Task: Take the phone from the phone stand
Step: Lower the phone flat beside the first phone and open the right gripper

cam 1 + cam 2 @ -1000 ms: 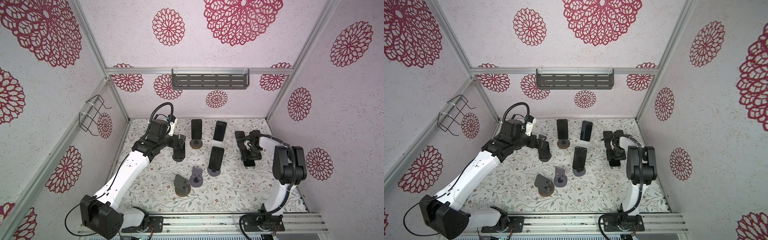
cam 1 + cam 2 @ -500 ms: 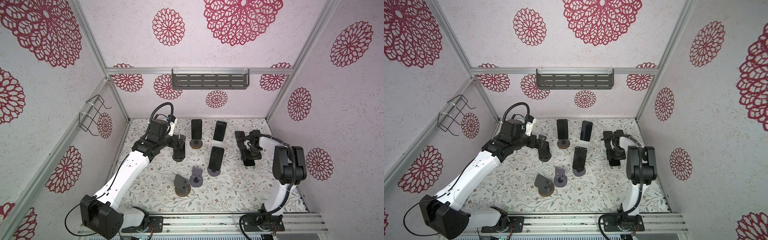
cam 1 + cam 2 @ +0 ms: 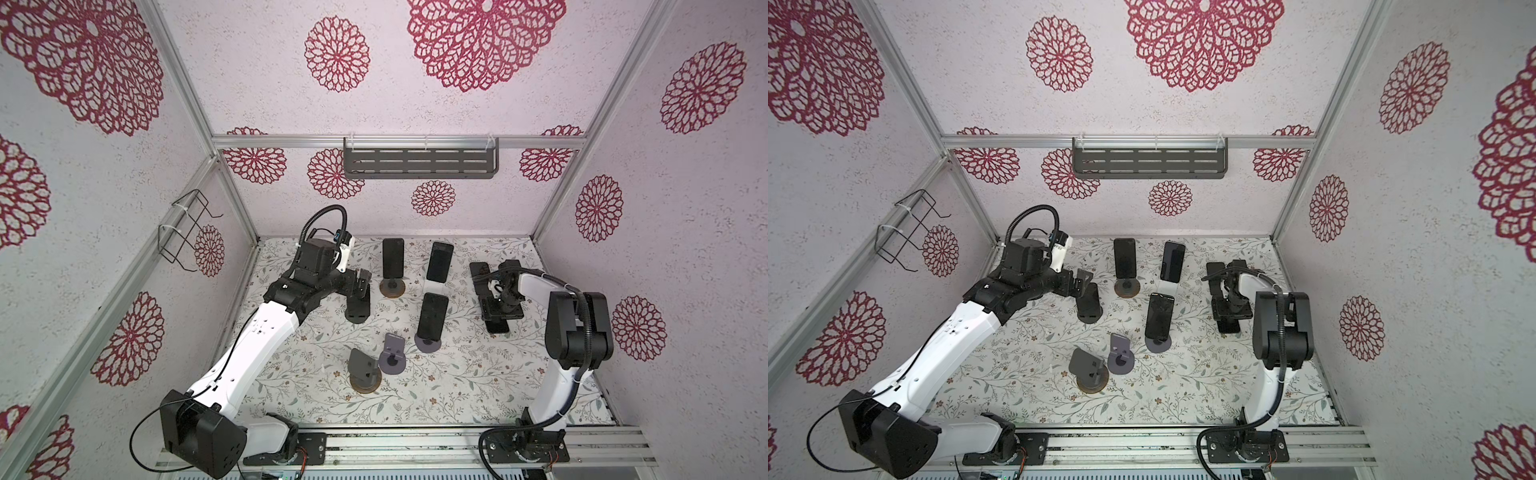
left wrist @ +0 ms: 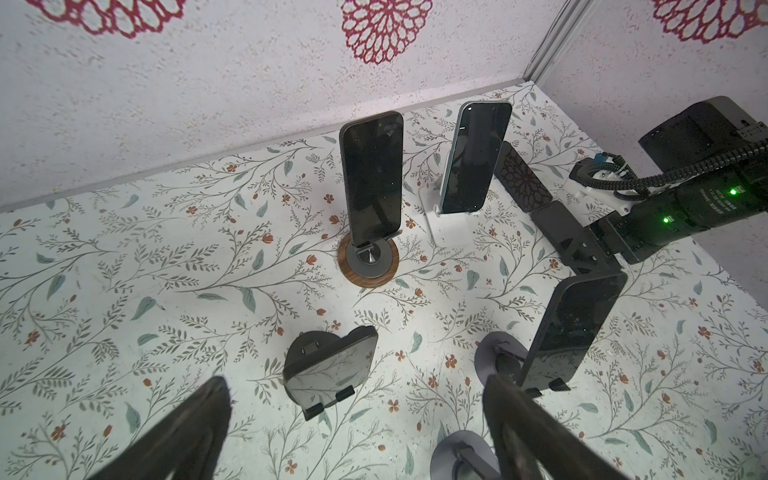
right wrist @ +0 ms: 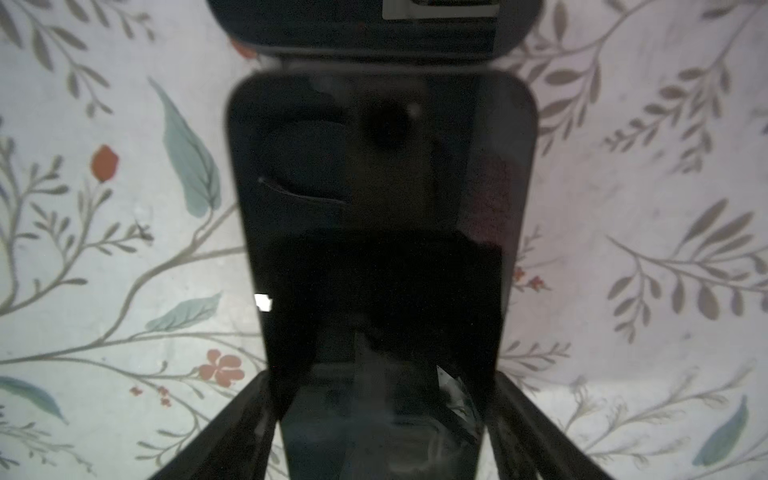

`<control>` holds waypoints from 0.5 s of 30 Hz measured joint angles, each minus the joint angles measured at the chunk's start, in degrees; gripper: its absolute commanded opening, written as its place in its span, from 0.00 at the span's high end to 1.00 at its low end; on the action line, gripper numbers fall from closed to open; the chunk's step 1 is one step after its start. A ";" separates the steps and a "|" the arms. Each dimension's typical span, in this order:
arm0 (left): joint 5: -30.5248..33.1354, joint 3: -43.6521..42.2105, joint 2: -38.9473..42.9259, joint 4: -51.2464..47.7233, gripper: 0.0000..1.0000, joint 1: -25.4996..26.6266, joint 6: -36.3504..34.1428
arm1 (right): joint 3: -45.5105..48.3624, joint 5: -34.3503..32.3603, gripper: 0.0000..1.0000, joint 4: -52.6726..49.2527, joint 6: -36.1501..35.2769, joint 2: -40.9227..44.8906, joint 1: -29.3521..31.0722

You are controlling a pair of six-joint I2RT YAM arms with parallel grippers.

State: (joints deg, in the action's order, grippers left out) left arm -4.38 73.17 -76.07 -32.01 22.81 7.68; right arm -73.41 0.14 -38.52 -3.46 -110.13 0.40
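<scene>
At the right, a black phone [image 3: 497,324] lies flat on the floral table, off any stand. My right gripper [image 3: 500,305] is low over the phone [image 5: 374,187]. The right gripper [image 5: 382,374] is open, with a fingertip beside each long edge and a thin strip of table showing on both sides. Three more phones lean on stands: one [image 3: 393,259] on a wood-rimmed base, one [image 3: 439,262] on a white stand, one [image 3: 433,316] on a grey disc. My left gripper [image 3: 361,282] hangs open and empty above a black stand [image 4: 332,370] whose glossy face may be a phone.
Two bare stands sit toward the front, one grey [image 3: 392,357] and one on a wooden disc [image 3: 365,372]. A second flat phone [image 3: 480,270] lies just behind the right gripper. Walls close in the back and both sides. A wire rack [image 3: 187,232] hangs on the left wall.
The right gripper's jaws have spread a little around the flat phone. Neither arm has shifted in the top views.
</scene>
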 measured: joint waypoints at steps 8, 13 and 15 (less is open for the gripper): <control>0.00 0.00 0.00 0.00 0.01 0.00 -0.17 | 0.00 0.00 0.20 0.17 0.00 0.00 0.00; 0.00 0.00 0.00 -0.02 0.01 0.00 -0.17 | 0.00 0.07 0.24 0.28 -0.07 -0.02 0.07; 0.00 0.00 0.00 -0.02 0.01 0.00 -0.20 | 0.00 0.09 0.26 0.28 -0.09 -0.02 0.17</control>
State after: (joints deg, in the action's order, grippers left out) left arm -4.38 73.17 -76.07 -32.03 22.81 7.49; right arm -73.41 0.23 -38.24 -3.55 -110.15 0.58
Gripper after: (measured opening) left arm 0.986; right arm 0.757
